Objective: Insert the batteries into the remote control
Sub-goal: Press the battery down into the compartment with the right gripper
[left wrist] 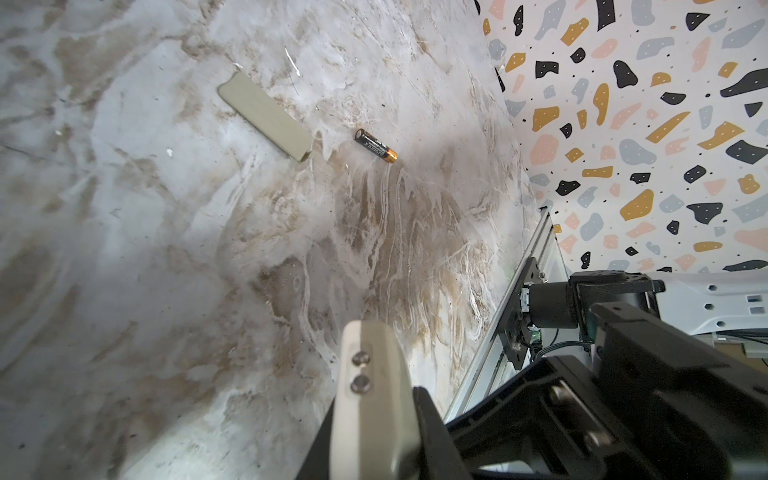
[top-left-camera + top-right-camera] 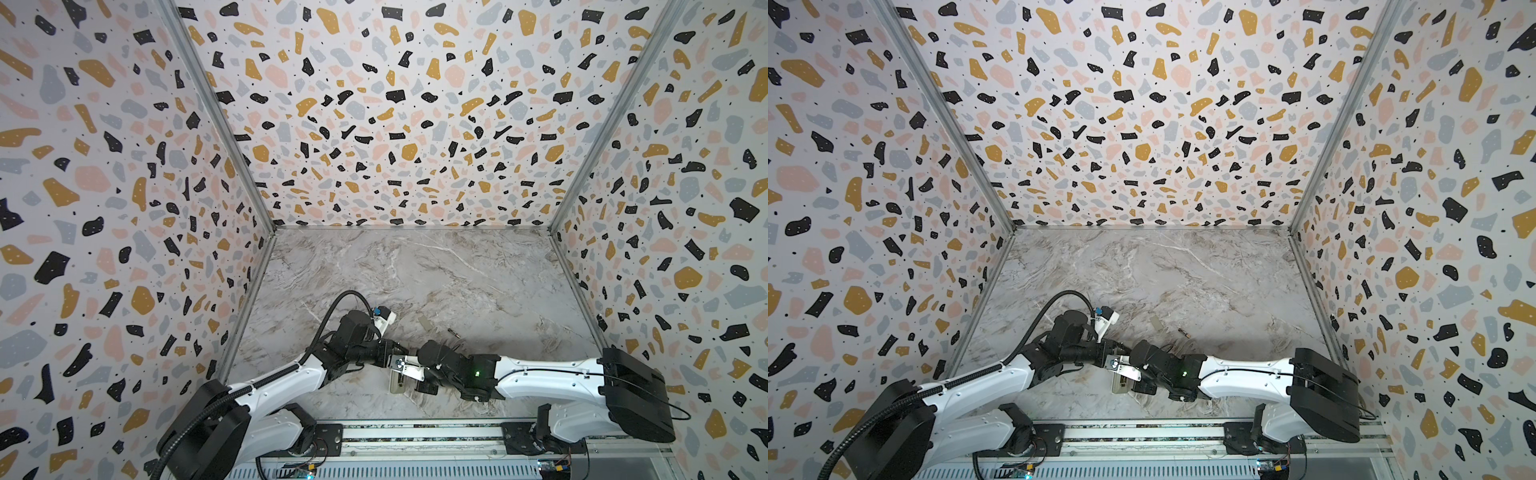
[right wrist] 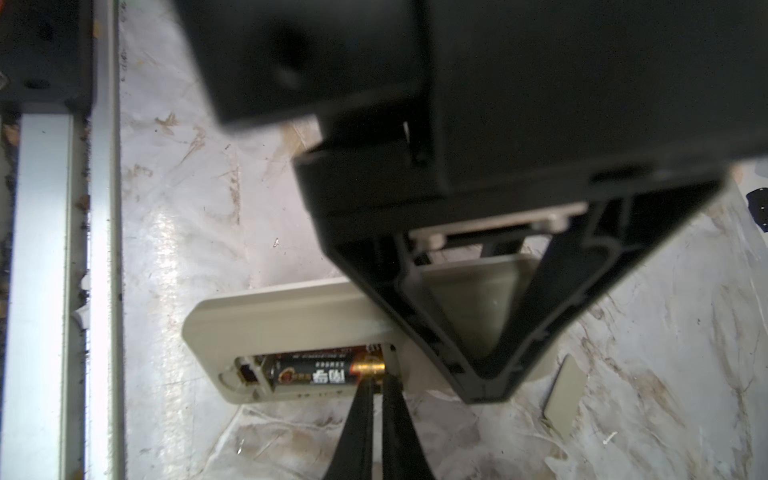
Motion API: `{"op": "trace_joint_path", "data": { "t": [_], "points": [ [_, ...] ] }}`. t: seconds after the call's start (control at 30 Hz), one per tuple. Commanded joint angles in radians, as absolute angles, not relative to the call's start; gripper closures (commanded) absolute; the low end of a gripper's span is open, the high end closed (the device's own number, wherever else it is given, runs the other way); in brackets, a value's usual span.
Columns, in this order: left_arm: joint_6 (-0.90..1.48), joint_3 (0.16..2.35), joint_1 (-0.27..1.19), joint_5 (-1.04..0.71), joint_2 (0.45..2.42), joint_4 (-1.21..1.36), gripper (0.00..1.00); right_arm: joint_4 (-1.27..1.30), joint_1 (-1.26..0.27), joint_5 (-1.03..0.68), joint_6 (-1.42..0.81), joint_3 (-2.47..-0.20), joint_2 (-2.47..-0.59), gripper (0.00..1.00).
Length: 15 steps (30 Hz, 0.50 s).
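One battery (image 3: 320, 371) sits in the remote control (image 3: 282, 320) recess; the spare battery (image 1: 376, 145) lies well beyond. My right jaws, closed and empty, touch its gold end; left jaws grip the remote. A skewed push could pop it out.

The left tool (image 3: 486, 390) and right tool (image 3: 376, 380) are crowding over the remote (image 3: 291, 316) beside the rail (image 3: 104, 249), blocking it. A cover (image 2: 424, 322) and battery (image 2: 453, 332) are lying just behind; past them the tabletop (image 2: 415, 266) is standing open to the walls (image 2: 395, 124).
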<state>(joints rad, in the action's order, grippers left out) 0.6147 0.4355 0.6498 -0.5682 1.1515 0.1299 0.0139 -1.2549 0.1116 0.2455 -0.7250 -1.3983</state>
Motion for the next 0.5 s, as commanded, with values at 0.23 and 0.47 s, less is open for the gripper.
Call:
{"op": "trace_joint_path", "data": {
  "t": [0.23,0.47],
  "points": [
    [0.646,0.457,0.655,-0.655,1.124,0.309,1.00,-0.021,-1.278,0.092,0.212,-0.736,-1.436,0.91],
    [0.646,0.457,0.655,-0.651,1.123,0.307,1.00,0.015,-1.292,0.151,0.143,-0.720,-1.431,0.88]
  ]
}}
